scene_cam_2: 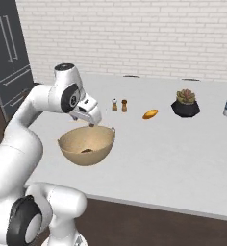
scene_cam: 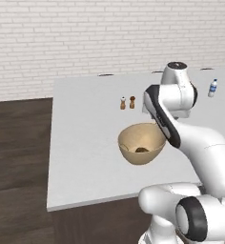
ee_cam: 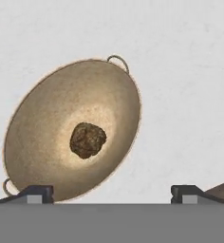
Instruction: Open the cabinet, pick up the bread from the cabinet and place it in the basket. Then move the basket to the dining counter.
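Bread [ee_cam: 88, 140] already in the basket [scene_cam: 141, 143], sitting at bottom centre, so the cabinet and pick steps look done. Basket is over the near part of the pale dining desk [scene_cam: 86, 143], w/ the gripper [scene_cam_2: 90, 123] at its rim, approx 12 o'clock side in the right base view. Fingers [ee_cam: 36, 193] show wide apart in the hand view, nothing between them; can't tell if the basket rests on the desk or hangs just above. Left, prob.: confirm set-down, pull arm away. Shakers [scene_cam_2: 119, 105] sit at 12 o'clock beyond.

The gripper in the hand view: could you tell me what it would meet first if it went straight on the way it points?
Probably the basket: the gripper looks open, with the basket ahead; depth is unclear.
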### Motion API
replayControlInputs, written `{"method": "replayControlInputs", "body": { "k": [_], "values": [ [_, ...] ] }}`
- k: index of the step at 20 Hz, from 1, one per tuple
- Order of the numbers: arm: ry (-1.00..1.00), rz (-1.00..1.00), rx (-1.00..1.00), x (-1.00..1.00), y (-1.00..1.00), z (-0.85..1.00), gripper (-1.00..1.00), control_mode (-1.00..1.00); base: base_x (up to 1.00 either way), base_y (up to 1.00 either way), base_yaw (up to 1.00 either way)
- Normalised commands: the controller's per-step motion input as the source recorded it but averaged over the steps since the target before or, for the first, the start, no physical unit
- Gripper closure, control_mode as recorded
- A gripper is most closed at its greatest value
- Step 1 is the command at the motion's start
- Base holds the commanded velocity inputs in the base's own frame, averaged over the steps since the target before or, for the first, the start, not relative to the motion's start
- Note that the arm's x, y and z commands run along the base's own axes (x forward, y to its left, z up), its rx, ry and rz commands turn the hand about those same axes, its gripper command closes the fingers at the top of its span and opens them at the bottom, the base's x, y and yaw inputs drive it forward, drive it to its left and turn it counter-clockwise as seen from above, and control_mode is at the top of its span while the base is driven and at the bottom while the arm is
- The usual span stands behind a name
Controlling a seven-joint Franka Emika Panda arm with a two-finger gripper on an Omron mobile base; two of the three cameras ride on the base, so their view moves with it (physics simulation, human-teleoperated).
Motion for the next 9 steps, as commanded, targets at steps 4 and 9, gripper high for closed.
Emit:
{"method": "replayControlInputs", "body": {
  "k": [4,9],
  "values": [
    [-0.48,0.18,0.0,-1.0,0.43,0.85,-1.0,-1.0,0.0,0.0,0.0],
    [-0.49,0.24,-0.01,-1.0,0.38,0.7,-1.0,-1.0,0.0,0.0,0.0]
  ]
}}
